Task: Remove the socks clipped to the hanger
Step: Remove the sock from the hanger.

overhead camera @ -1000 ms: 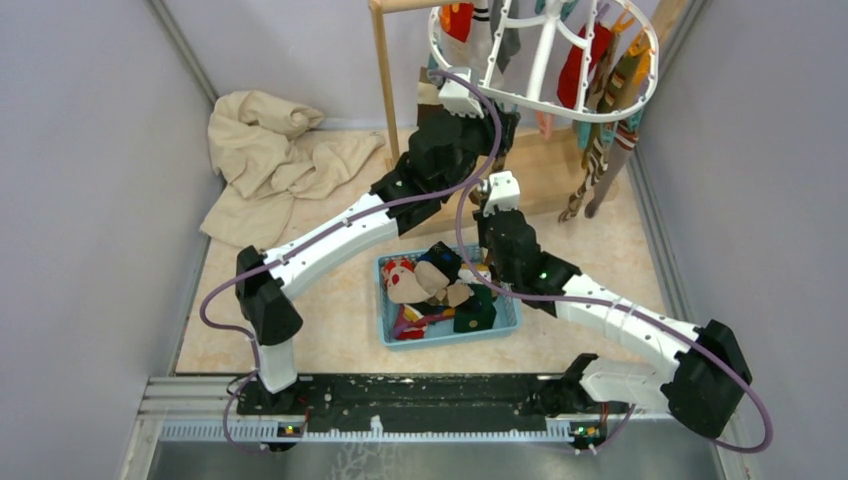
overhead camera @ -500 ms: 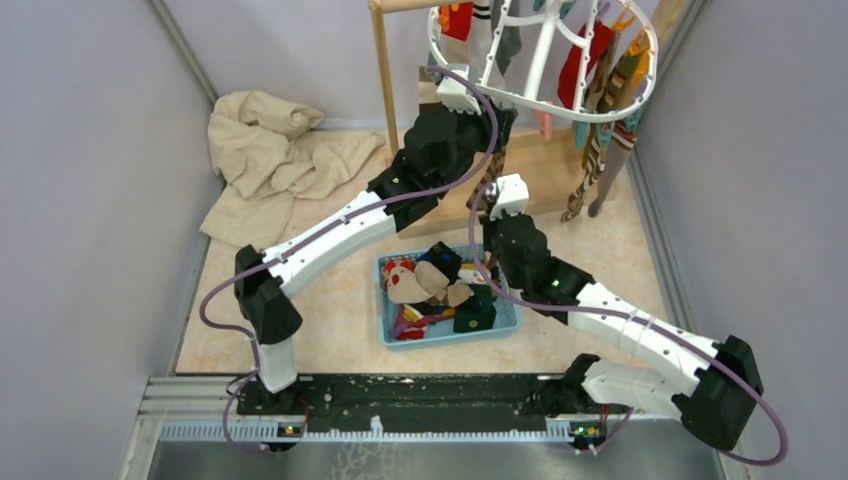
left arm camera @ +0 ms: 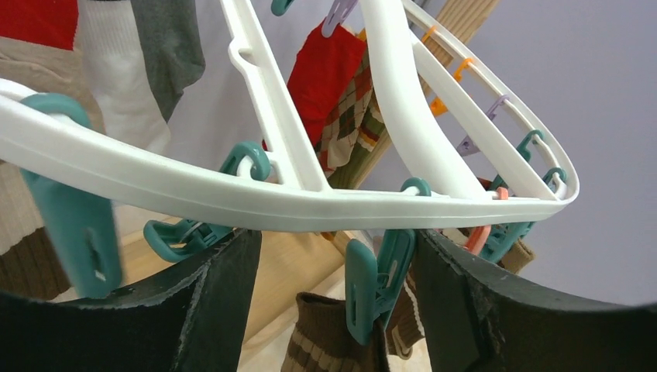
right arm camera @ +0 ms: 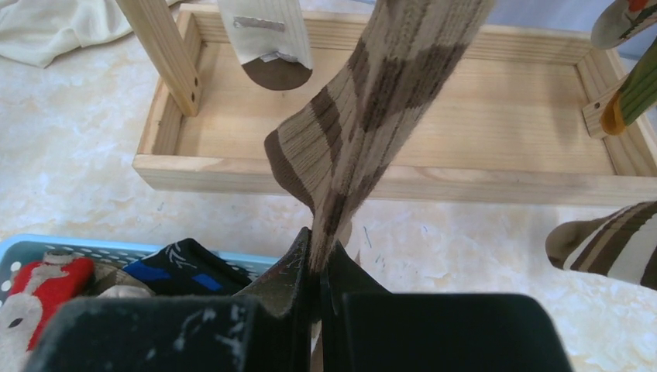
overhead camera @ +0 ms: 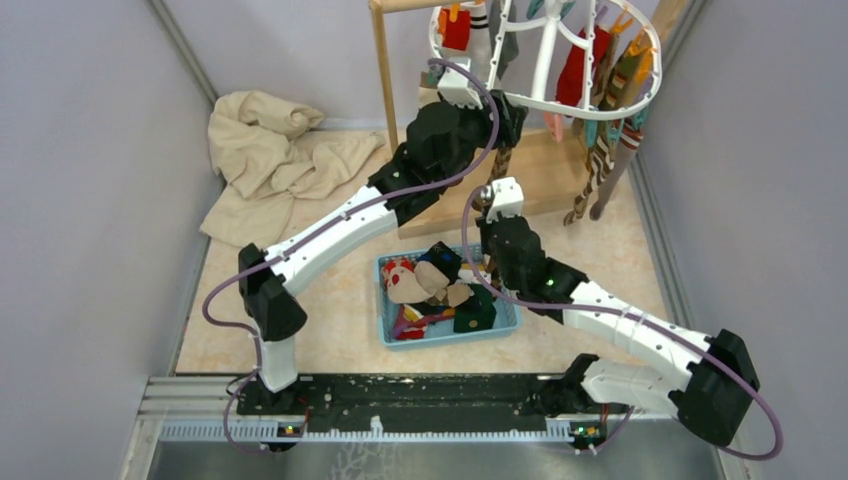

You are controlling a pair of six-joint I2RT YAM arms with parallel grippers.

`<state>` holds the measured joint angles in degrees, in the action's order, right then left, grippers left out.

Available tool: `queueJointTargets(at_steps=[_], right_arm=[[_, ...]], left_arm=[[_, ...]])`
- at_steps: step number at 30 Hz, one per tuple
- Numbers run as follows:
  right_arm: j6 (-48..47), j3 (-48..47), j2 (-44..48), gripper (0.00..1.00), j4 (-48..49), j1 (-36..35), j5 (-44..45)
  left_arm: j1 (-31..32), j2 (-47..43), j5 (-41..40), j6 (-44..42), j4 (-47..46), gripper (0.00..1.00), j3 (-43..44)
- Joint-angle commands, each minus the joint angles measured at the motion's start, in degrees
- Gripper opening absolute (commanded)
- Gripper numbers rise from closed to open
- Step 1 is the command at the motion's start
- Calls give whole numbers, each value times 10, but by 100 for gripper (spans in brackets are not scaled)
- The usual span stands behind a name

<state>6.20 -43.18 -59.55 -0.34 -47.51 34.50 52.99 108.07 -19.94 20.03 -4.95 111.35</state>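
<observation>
Pale stone counter (overhead camera: 330, 330) under everything; crumpled beige cloth (overhead camera: 270, 160) far left, well apart from the work; wooden rack (overhead camera: 383, 70) at the back, its tray base on the counter; white oval hanger (overhead camera: 560, 108) hung up on the rack at top centre-right, several socks clipped round its rim; blue basket (overhead camera: 505, 318) near the arm bases, already holding loose socks; brown-and-cream striped sock (right arm camera: 372, 116) hanging from the near rim, pulled taut down toward the basket side; right fingers (right arm camera: 302, 263) pinched shut on that sock's lower end, just above the basket edge; left fingers (left arm camera: 225, 294) spread wide just under the hanger rim, one either side of the teal clip (left arm camera: 376, 283) biting the sock's brown cuff, not touching it as far as can be told

Step in hand, judged: freeing the striped sock; many others left on the rim, so task partway; next move probably calls for closing the left fingers on the clip's levers to open it while keeping downward tension on the right, then dropping the sock into the basket; hanger free to swing, so gentle pull needed
</observation>
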Motion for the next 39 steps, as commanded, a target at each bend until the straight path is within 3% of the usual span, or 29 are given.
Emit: queueJointTargets(at_steps=[1,11,25,39], right_arm=[[-7,-30,-29,0,14,-9,4],[-28,-53,-71,0,28,-9,20],[-39,-59,-75,0,28,-10,22],[-45,-53,-75,0,27,-11,26]], left_arm=[[-3,18,-8,16,24,76,49],[-3,54,-25,32,147,78,119],[-3,82,-52,27,160,80,166],[-3,83,-63,8,154,45,174]])
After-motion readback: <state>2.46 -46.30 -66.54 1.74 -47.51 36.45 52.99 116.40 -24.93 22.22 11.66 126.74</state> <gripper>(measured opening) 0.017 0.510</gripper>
